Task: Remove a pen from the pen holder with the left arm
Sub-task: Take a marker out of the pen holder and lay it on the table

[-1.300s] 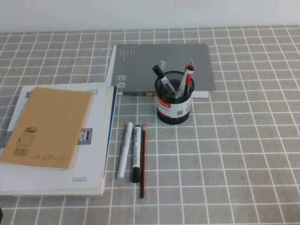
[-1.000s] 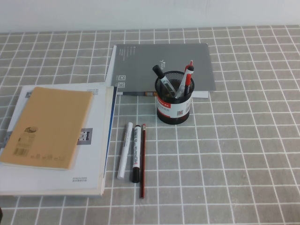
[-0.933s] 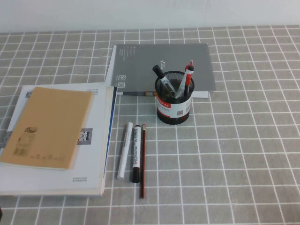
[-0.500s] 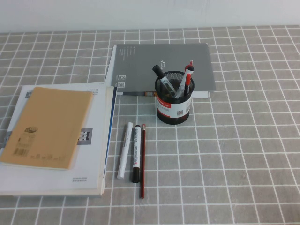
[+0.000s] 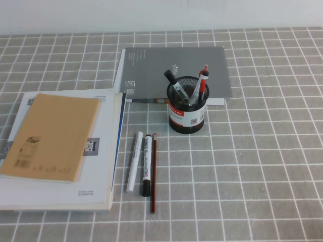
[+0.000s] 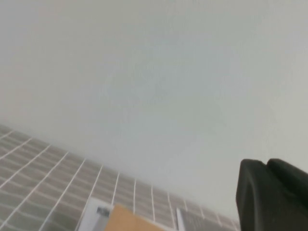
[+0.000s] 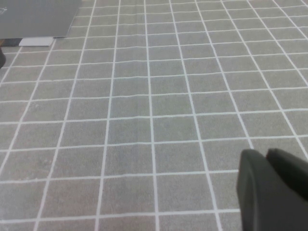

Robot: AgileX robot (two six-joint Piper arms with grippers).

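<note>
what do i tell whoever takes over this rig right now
Left gripper: shut, empty, out of the high view, its camera facing the wall above the table's far edge.
Right gripper: shut, empty, parked low over bare tiled cloth.
Pen holder: upright at mid table, against the near edge of the grey book, with pens standing in it.
White marker, black marker and red pencil lie side by side in front of the holder, to its left.
Done: nothing yet.
Left: bring the left arm to the holder, open, grip one pen, lift it out.
</note>
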